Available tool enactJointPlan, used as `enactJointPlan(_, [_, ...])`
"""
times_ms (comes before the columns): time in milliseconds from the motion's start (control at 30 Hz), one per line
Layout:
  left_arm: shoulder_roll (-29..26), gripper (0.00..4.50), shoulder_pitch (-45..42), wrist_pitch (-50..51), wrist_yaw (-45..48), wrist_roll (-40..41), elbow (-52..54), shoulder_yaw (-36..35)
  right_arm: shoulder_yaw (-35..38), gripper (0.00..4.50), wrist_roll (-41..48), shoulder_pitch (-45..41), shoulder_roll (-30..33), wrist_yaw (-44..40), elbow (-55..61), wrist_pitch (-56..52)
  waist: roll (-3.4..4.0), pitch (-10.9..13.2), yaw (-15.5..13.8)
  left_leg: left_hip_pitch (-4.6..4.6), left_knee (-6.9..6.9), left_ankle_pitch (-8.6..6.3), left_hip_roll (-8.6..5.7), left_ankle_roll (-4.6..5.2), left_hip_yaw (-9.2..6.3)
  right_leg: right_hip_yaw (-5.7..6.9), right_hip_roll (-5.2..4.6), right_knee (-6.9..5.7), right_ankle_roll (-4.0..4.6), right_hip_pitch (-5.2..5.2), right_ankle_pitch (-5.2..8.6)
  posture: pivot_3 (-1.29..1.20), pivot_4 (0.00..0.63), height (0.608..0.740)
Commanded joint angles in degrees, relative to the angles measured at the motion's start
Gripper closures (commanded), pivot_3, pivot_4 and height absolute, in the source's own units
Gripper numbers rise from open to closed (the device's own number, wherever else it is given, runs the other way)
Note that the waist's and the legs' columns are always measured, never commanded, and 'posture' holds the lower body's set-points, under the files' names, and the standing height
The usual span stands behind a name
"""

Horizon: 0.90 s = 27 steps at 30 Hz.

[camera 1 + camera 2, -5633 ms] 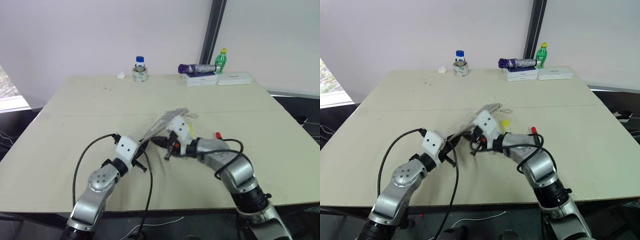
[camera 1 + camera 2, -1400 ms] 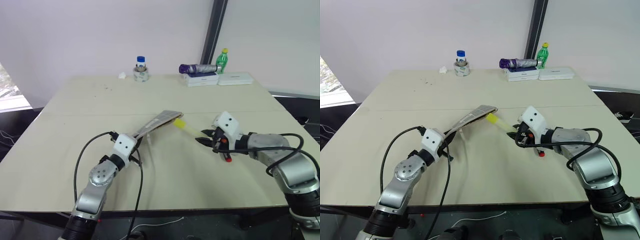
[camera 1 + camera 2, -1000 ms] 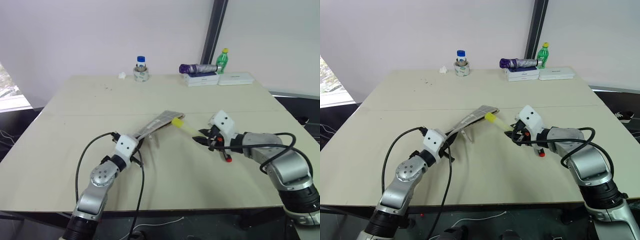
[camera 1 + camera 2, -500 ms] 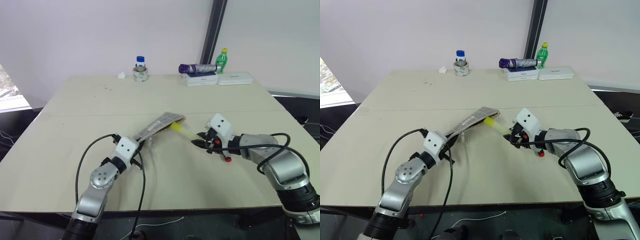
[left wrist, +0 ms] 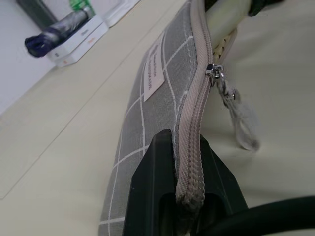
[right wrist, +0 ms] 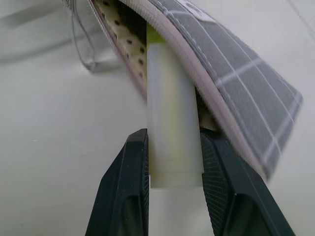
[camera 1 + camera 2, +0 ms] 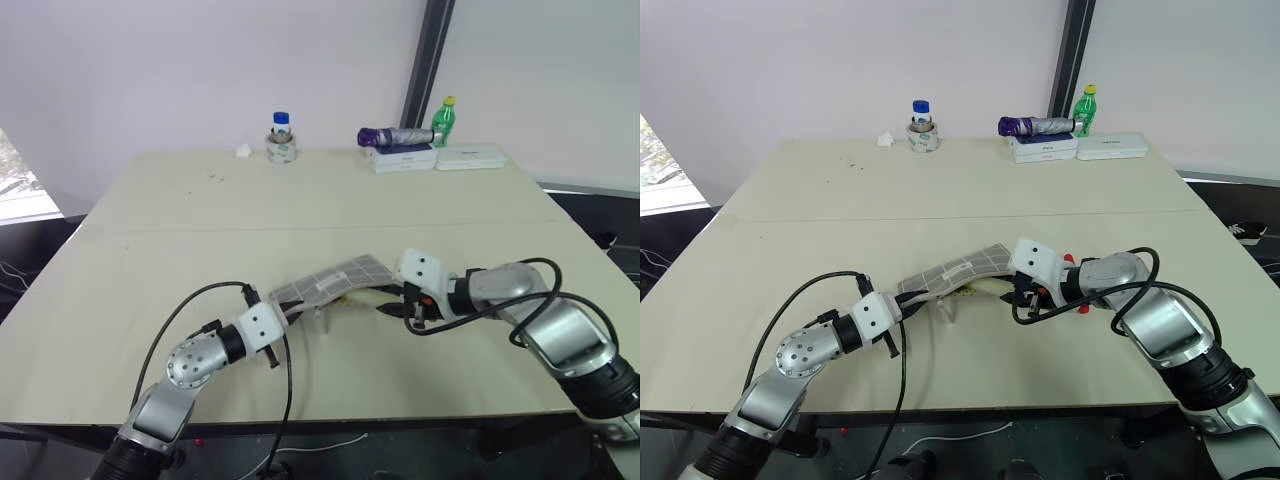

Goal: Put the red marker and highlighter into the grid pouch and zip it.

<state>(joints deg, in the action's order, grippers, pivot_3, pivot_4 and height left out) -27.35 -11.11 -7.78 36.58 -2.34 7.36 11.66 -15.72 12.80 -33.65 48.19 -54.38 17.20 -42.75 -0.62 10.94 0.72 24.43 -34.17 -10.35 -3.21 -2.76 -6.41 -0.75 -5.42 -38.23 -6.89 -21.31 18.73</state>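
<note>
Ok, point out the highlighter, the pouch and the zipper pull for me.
highlighter [image 6: 173,123], right wrist view, pale barrel between the jaws.
pouch [image 5: 162,73], left wrist view, grey grid side by the white label.
zipper pull [image 5: 215,73], left wrist view, metal slider on the zipper edge.

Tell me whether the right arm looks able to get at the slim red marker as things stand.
Probably not yet: the right gripper is shut on the pale yellow highlighter, half inside the grey grid pouch. The red marker lies right beside that arm.
</note>
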Motion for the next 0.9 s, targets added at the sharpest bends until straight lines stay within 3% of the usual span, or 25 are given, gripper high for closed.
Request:
enactJointPlan(33, [-0.3, 4.5, 0.2, -2.4, 1.7, 0.2, 1.7, 1.2, -0.3, 3.62, -0.2, -1.9, -0.9, -1.1, 1.6, 1.4, 0.0, 0.0, 0.0, 0.01, 0.0, 0.0, 0.0, 0.0, 0.0, 0.0, 0.0, 0.01, 0.0, 0.0, 0.0, 0.0, 0.15, 0.74])
enactJointPlan(233, [-0.2, 4.5, 0.6, -2.5, 2.3, -0.1, 2.2, 1.5, 0.0, 3.62, 0.0, -1.9, -1.8, -2.1, 2.1, 1.2, 0.0, 0.0, 0.0, 0.01, 0.0, 0.0, 0.0, 0.01, -0.01, 0.01, 0.0, 0.01, 0.0, -0.01, 0.0, 0.0, 0.15, 0.74])
enactJointPlan(433, [1.1, 4.5, 1.1, 2.0, 1.2, 1.0, 2.3, 0.2, 6.3, 0.67, 2.2, -1.3, -0.4, -1.7, 3.3, 0.1, 0.0, 0.0, 0.0, 0.01, 0.0, 0.0, 0.0, 0.01, -0.01, 0.01, 0.0, 0.0, 0.0, 0.0, 0.0, 0.0, 0.15, 0.74])
enactJointPlan(667, [5.3, 4.5, -0.6, 11.4, -3.7, 2.9, 2.5, -2.7, 18.0, 0.67, 7.4, 4.8, 4.7, -2.5, 5.1, -1.8, -0.01, 0.0, -0.2, 0.0, -0.02, -0.01, -0.02, 0.02, -0.03, 0.05, 0.0, 0.01, -0.01, 0.07, 0.0, 0.0, 0.15, 0.74])
enactJointPlan(900, [8.2, 4.5, -3.9, 14.1, -10.5, 1.2, -0.5, -4.7, 21.9, 0.67, 2.5, 9.6, 1.2, 11.3, -8.8, -6.2, -0.01, 0.0, 0.1, -0.03, -0.09, 0.0, -0.01, 0.02, 0.01, 0.03, 0.02, -0.01, -0.03, 0.11, -0.02, 0.0, 0.15, 0.74])
